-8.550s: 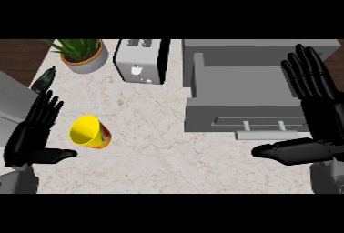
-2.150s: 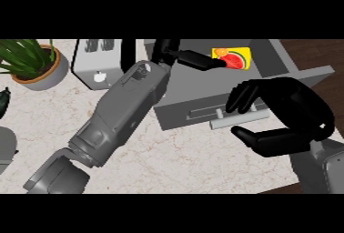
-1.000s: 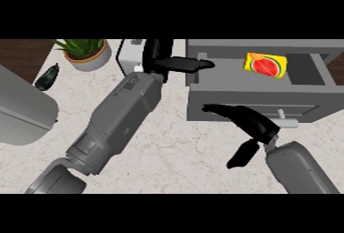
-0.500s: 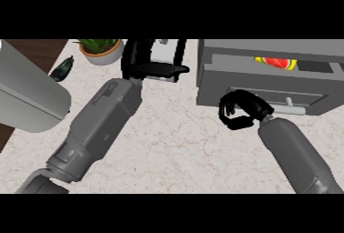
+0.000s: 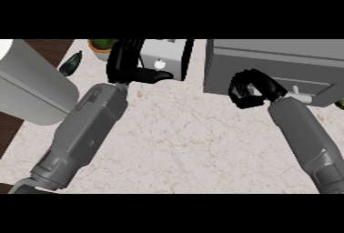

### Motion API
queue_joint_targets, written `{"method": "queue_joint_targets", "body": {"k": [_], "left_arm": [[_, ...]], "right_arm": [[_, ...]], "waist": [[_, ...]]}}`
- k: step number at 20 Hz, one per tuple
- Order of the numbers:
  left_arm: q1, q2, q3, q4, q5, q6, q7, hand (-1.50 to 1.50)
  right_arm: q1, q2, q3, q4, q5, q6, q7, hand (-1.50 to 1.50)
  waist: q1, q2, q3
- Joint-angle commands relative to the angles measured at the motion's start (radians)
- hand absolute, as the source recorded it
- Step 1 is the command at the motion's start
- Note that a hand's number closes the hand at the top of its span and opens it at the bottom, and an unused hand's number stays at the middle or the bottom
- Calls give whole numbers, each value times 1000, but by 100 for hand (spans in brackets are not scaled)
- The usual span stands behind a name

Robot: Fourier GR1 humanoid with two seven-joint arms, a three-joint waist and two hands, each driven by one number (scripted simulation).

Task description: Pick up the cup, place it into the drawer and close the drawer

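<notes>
The cup is showing nowhere in the head view; judging by the task, it is lying inside the drawer [image 5: 285,68], hidden now that the grey drawer front is sitting almost flush with its cabinet at the counter's far right corner. The right hand [image 5: 252,88] is pressing against that front just beside the pale handle [image 5: 304,96], its fingers [image 5: 250,103] curling inward on nothing, so the knuckles appear to be doing the pushing; that posture suits shoving a panel home rather than gripping it. Whether the drawer is fully shut is hard to tell, since only a thin shadow line is marking its edge. The left hand [image 5: 131,68] is hovering over the counter's far edge, fingers hanging relaxed and the thumb sticking out toward the toaster [image 5: 163,59], holding nothing; it seems to be keeping clear of the closing motion. Behind it a potted plant [image 5: 102,45] is peeking out, and a dark bottle-like thing [image 5: 70,64] is lying near the far left corner. A large pale grey rounded shape [image 5: 30,86], probably a kitchen appliance or fixture, is covering the left edge. The counter [image 5: 194,141] is a pale marbled stone with fine brown veins, and dark wooden flooring [image 5: 10,132] is showing beyond its left edge.
</notes>
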Motion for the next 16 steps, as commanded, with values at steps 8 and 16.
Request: {"method": "queue_joint_targets", "body": {"k": [8, 16], "left_arm": [[60, 46, -9, -49, 3, -64, 14, -150], [88, 47, -19, -75, 8, -99, 16, -150]], "right_arm": [[-182, -128, -129, 52, -72, 16, 60, 150], [-172, -150, -158, 6, -125, 70, 74, 150]], "waist": [[55, 20, -5], [78, 19, -6]]}}
